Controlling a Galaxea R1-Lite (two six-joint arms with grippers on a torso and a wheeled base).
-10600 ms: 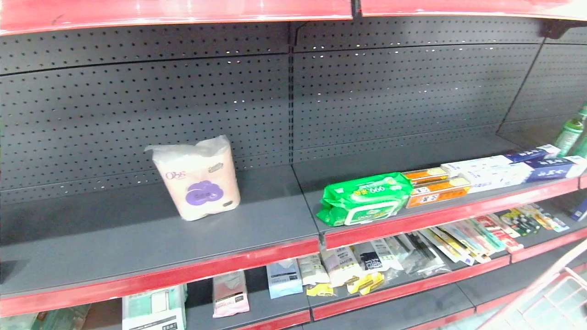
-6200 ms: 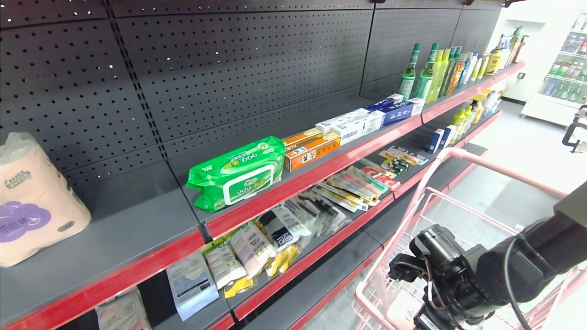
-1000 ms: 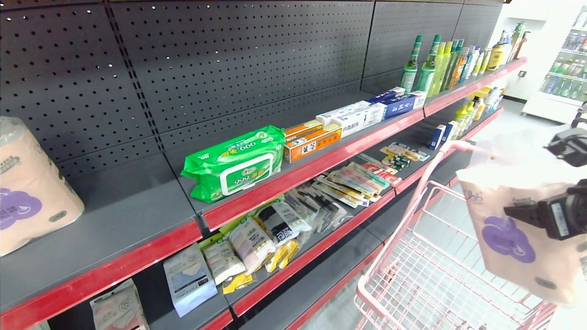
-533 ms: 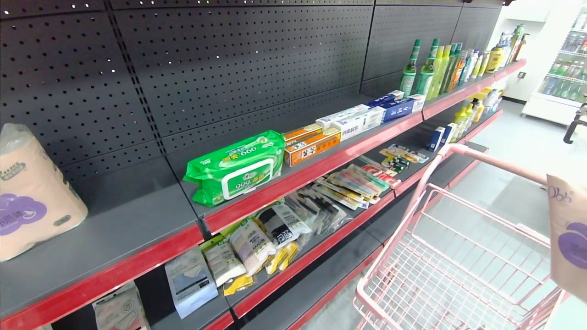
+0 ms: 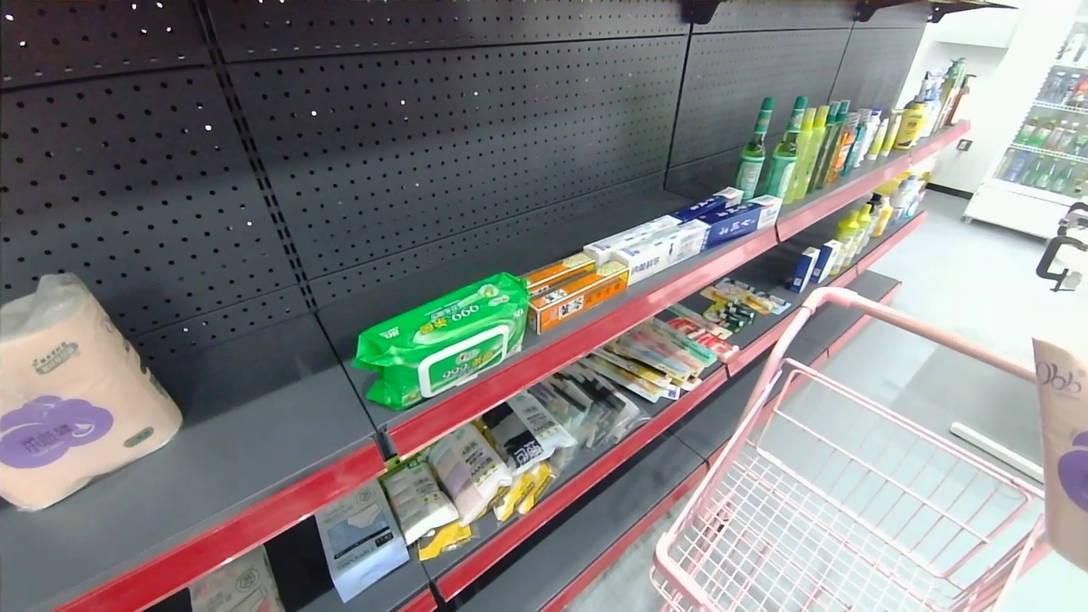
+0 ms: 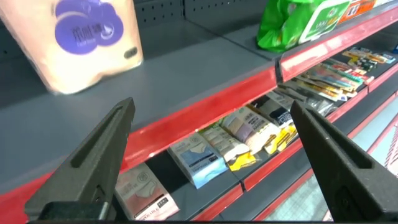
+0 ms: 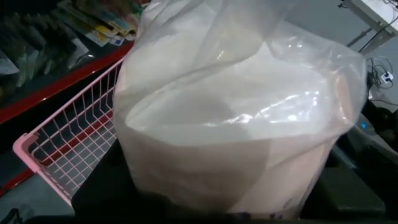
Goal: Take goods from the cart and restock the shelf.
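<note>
1. The right gripper point(image 7: 217, 211) squeezes the new tissue pack point(image 5: 1067, 442) tight, so it hangs high above the pink cart point(image 5: 850, 299).
2. The left gripper point(image 6: 211, 109) is wide open and holds nothing, near the shelf point(image 5: 255, 425).
3. A twin pack point(image 5: 76, 399) sits there, with room beside it.

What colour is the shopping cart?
The cart is pink, and the head view shows it best.

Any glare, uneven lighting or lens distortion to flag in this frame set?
Head view: the wide lens splays the uprights of the pegboard, and the floor at far right is washed bright. Right wrist view: white glare streaks on the plastic wrap of the tissue pack. Left wrist view: the open left hand reads as a dark silhouette against the lit shelf.
</note>
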